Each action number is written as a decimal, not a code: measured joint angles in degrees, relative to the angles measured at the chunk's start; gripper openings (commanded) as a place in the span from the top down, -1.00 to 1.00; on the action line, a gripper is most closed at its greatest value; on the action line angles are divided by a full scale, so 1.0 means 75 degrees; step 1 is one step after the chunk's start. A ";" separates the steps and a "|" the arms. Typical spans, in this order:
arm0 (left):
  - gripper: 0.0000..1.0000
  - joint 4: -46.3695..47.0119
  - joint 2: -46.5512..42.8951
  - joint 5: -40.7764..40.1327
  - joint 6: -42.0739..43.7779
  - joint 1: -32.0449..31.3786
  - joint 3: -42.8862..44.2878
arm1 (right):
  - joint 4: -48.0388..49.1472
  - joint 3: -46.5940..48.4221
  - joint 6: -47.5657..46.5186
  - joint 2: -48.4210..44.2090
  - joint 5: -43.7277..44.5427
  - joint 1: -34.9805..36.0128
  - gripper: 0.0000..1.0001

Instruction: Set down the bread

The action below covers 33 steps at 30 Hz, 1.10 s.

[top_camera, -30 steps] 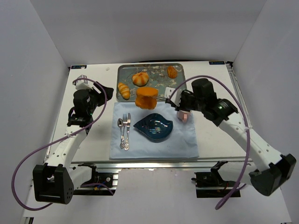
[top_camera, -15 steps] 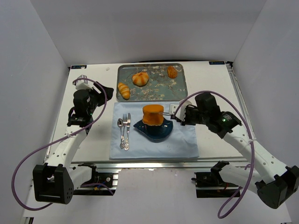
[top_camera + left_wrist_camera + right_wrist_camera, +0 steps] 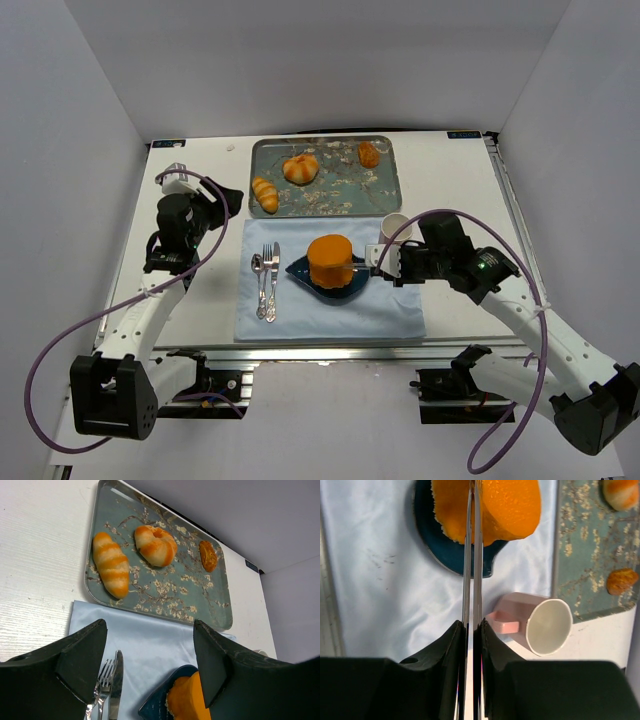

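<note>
The bread (image 3: 330, 260), a smooth plain orange cylinder, stands on the dark blue plate (image 3: 357, 284) on the blue cloth. My right gripper (image 3: 386, 266) is shut on thin metal tongs (image 3: 363, 263) whose blades reach left and clamp the bread's side. In the right wrist view the tongs (image 3: 472, 580) run from my gripper (image 3: 473, 630) into the bread (image 3: 510, 505) above the plate (image 3: 442, 550). My left gripper (image 3: 218, 196) is open and empty at the table's left; its view (image 3: 150, 655) shows the bread (image 3: 187, 700) and the plate (image 3: 157, 700) low down.
A patterned tray (image 3: 335, 195) at the back holds a striped roll (image 3: 265, 194), a scored bun (image 3: 300, 168) and a small pastry (image 3: 369, 154). A pink mug (image 3: 397, 227) lies just behind my right gripper. A fork and knife (image 3: 267, 280) lie on the cloth (image 3: 330, 315) left of the plate.
My right arm has carried the bread in the tongs from the tray's front edge toward me and down onto the blue plate. The mug is now uncovered. The left arm has not moved.
</note>
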 measured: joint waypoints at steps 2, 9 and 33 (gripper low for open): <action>-0.58 0.0015 -0.0017 0.0000 -0.0003 0.0000 0.0000 | -0.0184 0.0000 -0.0087 0.0003 -0.0093 0.0000 0.81; -0.58 0.0015 -0.0017 0.0000 0.0000 0.0000 0.0000 | -0.0615 0.0000 -0.0221 0.0003 -0.0242 0.0000 0.53; -0.58 0.0020 -0.0015 0.0003 -0.0003 0.0000 0.0000 | -0.0854 0.0172 -0.0291 -0.0003 -0.0466 0.0000 0.25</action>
